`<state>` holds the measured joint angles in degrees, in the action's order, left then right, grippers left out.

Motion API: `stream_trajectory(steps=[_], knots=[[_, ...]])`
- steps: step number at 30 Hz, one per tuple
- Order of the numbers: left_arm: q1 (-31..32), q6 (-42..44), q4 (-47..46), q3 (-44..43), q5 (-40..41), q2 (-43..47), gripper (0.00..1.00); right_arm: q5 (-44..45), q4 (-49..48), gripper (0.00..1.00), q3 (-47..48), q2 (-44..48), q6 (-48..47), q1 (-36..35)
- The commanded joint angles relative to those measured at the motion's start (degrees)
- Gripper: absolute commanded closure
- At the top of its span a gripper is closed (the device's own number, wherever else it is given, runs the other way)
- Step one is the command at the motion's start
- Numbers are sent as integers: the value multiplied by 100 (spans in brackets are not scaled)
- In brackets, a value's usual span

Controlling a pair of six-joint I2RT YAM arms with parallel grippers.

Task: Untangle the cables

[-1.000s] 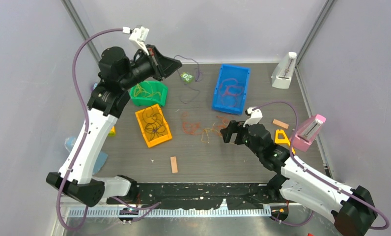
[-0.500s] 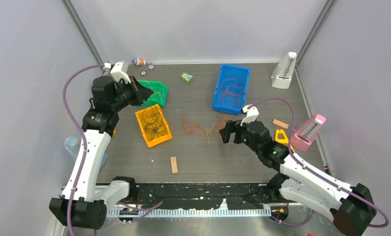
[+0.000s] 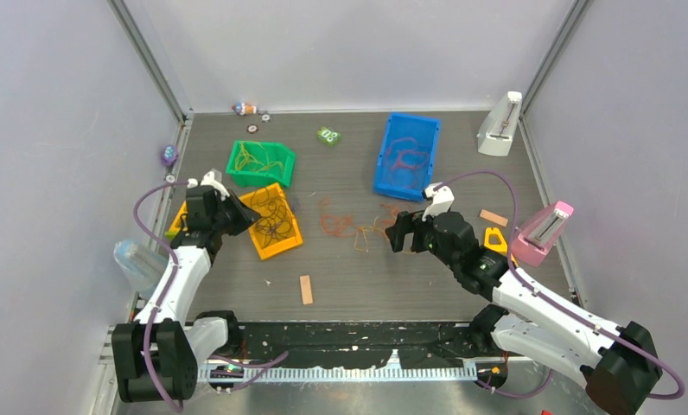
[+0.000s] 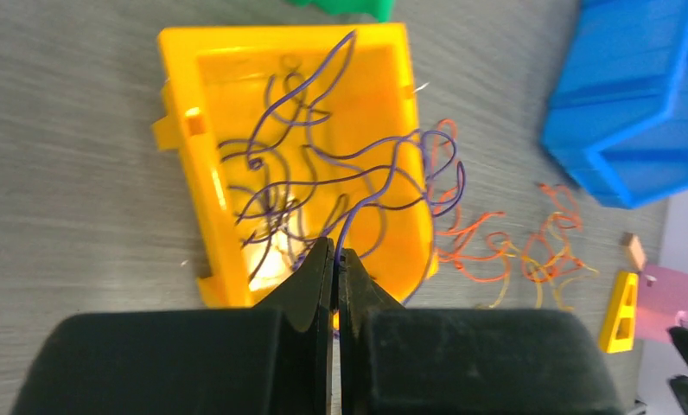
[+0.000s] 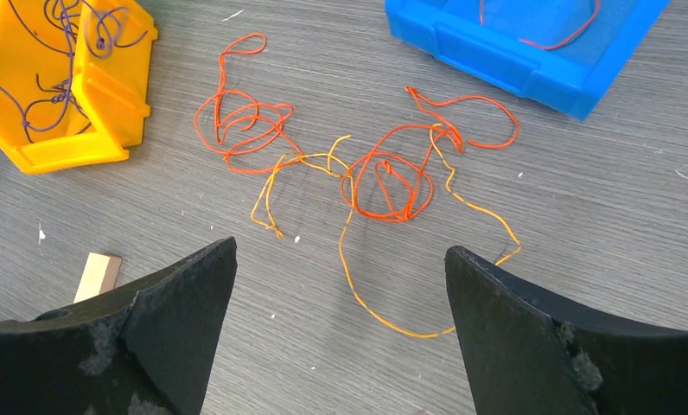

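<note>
Left arm folded low, claw pointing right. Left claw (image 4: 336,251) closed at near rim of orange bin (image 4: 280,39), tips pinching purple cable (image 4: 355,212) looping in bin, spilling over right wall. Right arm stretched left, low. Right claw (image 5: 340,249) wide open, empty, above orange cables (image 5: 384,177) tangled on surface (image 3: 366,277) between orange bin and blue bin (image 3: 401,192).
</note>
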<state>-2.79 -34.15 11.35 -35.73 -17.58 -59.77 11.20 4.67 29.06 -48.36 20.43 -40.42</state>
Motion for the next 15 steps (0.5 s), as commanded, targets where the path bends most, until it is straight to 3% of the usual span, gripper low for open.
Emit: stream_trajectory(steps=[1, 8, 12, 15], knots=[[-29, -23, -282, 143, 653, 60, 100, 46, -109, 5, 172, 115, -91, 0], [-28, -175, 214, 215, 2260, 80, 100, 247, 69, 5, 283, -193, -9, -1], [-29, -393, -291, 529, 2337, 564, 100, 305, 197, 5, 346, -340, 27, 4], [-24, -367, -156, 495, 2569, 741, 100, 300, 200, 5, 346, -350, 40, 4]])
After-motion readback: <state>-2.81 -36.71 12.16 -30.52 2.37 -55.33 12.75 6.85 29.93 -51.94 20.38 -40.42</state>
